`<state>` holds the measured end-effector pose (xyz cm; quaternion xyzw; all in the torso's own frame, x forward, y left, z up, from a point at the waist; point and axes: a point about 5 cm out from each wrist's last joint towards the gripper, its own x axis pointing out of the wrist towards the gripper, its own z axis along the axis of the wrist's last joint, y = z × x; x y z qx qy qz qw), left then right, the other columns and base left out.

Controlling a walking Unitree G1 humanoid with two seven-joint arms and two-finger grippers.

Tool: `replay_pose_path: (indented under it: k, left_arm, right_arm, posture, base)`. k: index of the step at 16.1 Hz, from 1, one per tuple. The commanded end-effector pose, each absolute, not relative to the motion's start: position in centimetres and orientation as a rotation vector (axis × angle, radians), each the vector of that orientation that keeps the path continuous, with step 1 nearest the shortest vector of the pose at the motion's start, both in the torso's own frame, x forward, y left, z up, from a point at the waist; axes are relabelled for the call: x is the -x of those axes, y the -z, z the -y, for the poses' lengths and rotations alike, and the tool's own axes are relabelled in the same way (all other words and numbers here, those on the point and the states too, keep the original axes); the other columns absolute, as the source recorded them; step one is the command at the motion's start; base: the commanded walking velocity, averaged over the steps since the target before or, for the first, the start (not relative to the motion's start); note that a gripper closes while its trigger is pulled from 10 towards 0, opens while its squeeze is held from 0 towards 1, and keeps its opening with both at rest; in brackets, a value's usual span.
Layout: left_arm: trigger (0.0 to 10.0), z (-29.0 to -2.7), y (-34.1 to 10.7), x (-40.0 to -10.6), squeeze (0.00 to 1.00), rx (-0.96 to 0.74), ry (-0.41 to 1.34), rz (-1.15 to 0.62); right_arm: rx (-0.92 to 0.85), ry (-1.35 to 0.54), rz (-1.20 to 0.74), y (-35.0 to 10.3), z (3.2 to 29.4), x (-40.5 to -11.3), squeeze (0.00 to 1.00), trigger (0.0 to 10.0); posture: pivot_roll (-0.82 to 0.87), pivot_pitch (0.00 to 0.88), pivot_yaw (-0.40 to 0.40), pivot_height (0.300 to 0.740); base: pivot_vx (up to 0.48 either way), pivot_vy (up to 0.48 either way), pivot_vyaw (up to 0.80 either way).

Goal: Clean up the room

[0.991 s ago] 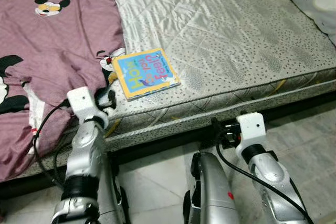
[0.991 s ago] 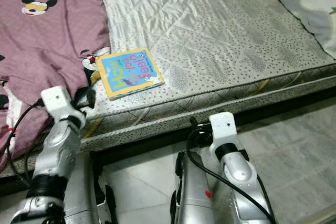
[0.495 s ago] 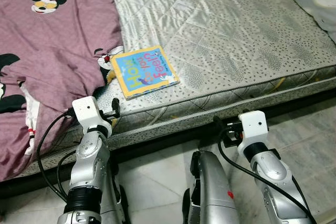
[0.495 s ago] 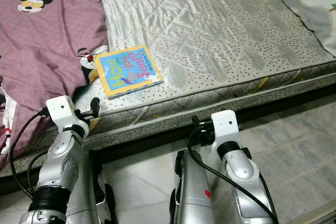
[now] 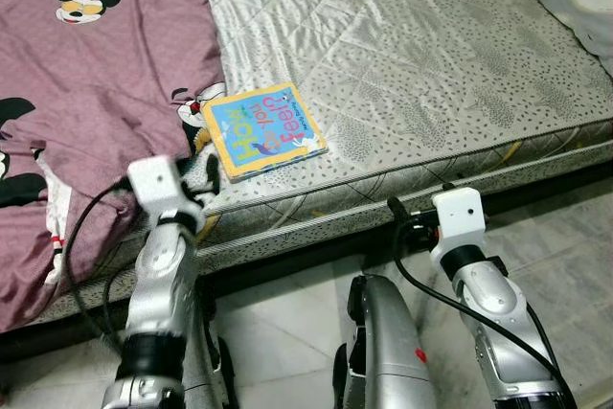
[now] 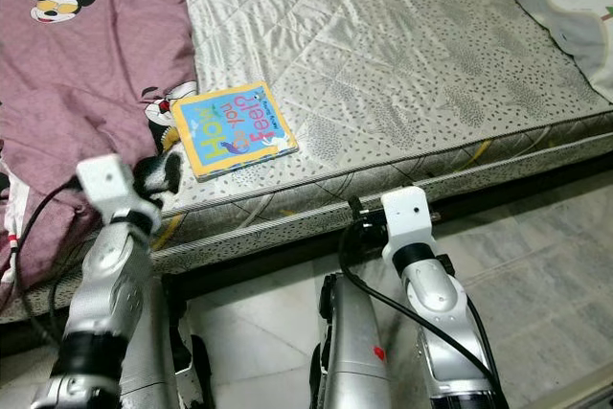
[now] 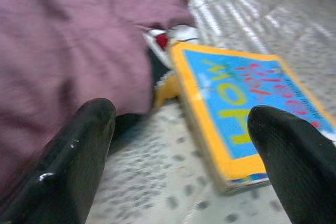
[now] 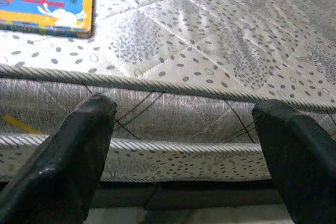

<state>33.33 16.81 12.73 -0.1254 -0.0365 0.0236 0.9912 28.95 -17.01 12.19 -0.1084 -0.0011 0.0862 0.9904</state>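
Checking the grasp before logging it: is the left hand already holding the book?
No, the open left hand is short of the book, touching nothing.

Bed: we see a bare quilted grey mattress (image 5: pixel 431 64).
On it: book (image 5: pixel 265 131) beside mauve blanket (image 5: pixel 86 93) (cartoon-mouse print).

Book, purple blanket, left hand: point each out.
book (image 5: pixel 265 130), left eye view, middle of its blue cover
purple blanket (image 5: pixel 105 74), left eye view, plain fabric mid-spread
left hand (image 7: pixel 178 156), left wrist view, midway between its open fingertips
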Motion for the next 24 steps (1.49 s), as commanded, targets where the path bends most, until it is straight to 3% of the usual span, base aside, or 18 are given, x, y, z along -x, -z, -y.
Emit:
replay_pose_path:
  k: [1, 2, 3, 4, 5, 9, 10, 24]
  left_arm:
    - [10.0, -16.6, -11.9, -33.3, 0.00, 0.273, -0.029, 0.029]
    - [10.0, -16.6, -11.8, -33.5, 0.05, 0.301, -0.030, 0.020]
    - [10.0, -16.6, -11.5, -33.8, 0.30, 0.308, -0.031, 0.006]
    - [10.0, -16.8, -10.9, -34.1, 0.29, 0.354, -0.037, -0.028]
    - [10.0, -17.0, -10.3, -34.3, 1.00, 0.396, -0.041, -0.063]
    - [10.0, -17.3, -9.5, -35.2, 1.00, 0.456, -0.047, -0.130]
    - [10.0, -17.4, -9.3, -35.4, 0.00, 0.454, -0.049, -0.142]
    - [10.0, -13.5, -9.8, -37.3, 0.00, 0.548, 0.216, -0.226]
  right_arm:
    - [0.184, -0.196, 0.010, -12.4, 16.8, -28.7, 0.00, 10.0]
    - [0.170, -0.229, 0.014, -12.6, 16.4, -28.5, 0.00, 10.0]
    - [0.164, -0.247, 0.019, -12.8, 16.2, -28.3, 0.00, 10.0]
    - [0.162, -0.263, 0.025, -13.2, 15.9, -28.0, 0.00, 10.0]
    - [0.163, -0.269, 0.033, -13.5, 15.7, -27.7, 0.00, 10.0]
    - [0.202, -0.264, 0.023, -13.6, 16.5, -26.5, 0.00, 10.0]
    - [0.214, -0.257, 0.015, -13.5, 16.9, -26.1, 0.00, 10.0]
    - [0.274, -0.154, -0.028, -15.0, 18.7, -22.6, 0.00, 10.0]
  posture:
    - [-0.19, 0.238, -0.050, 0.528]
    - [-0.19, 0.239, -0.048, 0.528]
    - [-0.20, 0.240, -0.047, 0.528]
    - [-0.21, 0.243, -0.045, 0.528]
    - [-0.22, 0.252, -0.043, 0.528]
    - [-0.26, 0.270, -0.042, 0.528]
    - [-0.27, 0.276, -0.041, 0.528]
    - [-0.36, 0.373, -0.050, 0.528]
  base:
    - [0.000, 0.000, 0.00]
    - [0.000, 0.000, 0.00]
    - [0.000, 0.000, 0.00]
    - [0.000, 0.000, 0.00]
    - [0.000, 0.000, 0.00]
    - [0.000, 0.000, 0.00]
    - [0.000, 0.000, 0.00]
    - [0.000, 0.000, 0.00]
